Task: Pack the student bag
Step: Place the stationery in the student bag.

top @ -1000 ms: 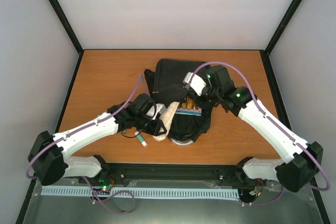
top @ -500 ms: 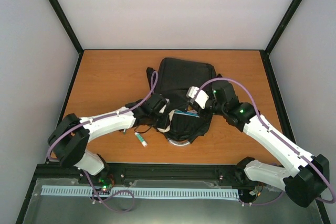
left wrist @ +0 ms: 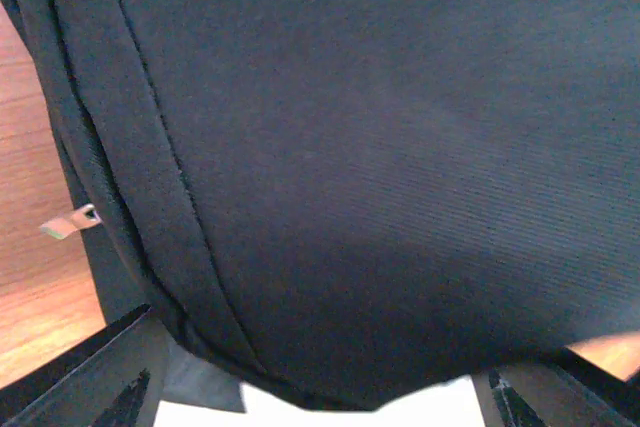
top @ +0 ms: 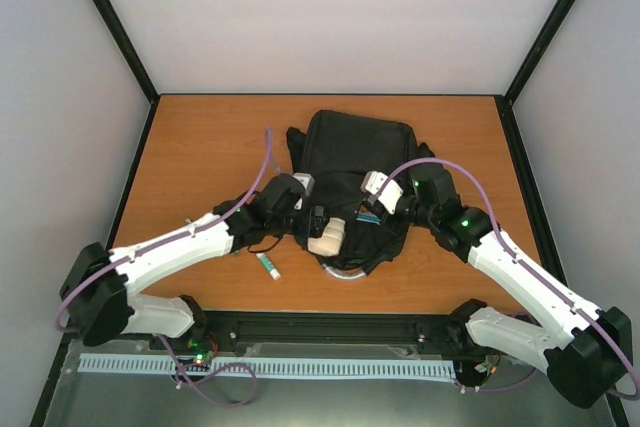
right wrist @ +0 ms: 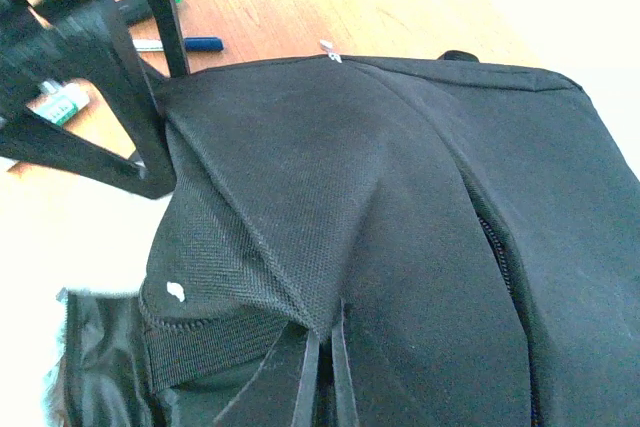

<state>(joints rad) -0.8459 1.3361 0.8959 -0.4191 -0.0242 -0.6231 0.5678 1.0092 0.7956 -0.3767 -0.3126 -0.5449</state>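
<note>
The student bag (top: 355,152), a big black fabric backpack, lies mid-table with its mouth toward the arms. My left gripper (top: 318,223) is at the mouth's left side. In the left wrist view its fingers (left wrist: 90,377) stand wide apart, open, against the black cloth (left wrist: 380,167), and a white soft thing (left wrist: 330,411) lies low between them. That same white thing (top: 327,238) rests on the mouth's edge. My right gripper (top: 374,197) is shut on a pinched fold of the bag's fabric (right wrist: 300,247), its tips (right wrist: 325,347) pressed together. A blue-edged item (top: 370,215) shows inside the mouth.
A small tube with a green label (top: 270,265) lies on the wooden table (top: 200,147) left of the bag, also seen as the tube (right wrist: 60,102) in the right wrist view. A blue pen (right wrist: 190,44) lies beside it. A metal zip pull (left wrist: 70,222) hangs at the bag's side.
My left gripper carried the white thing right to the bag's mouth and opened. The right gripper, still shut on the fabric, shifted slightly forward and down.
</note>
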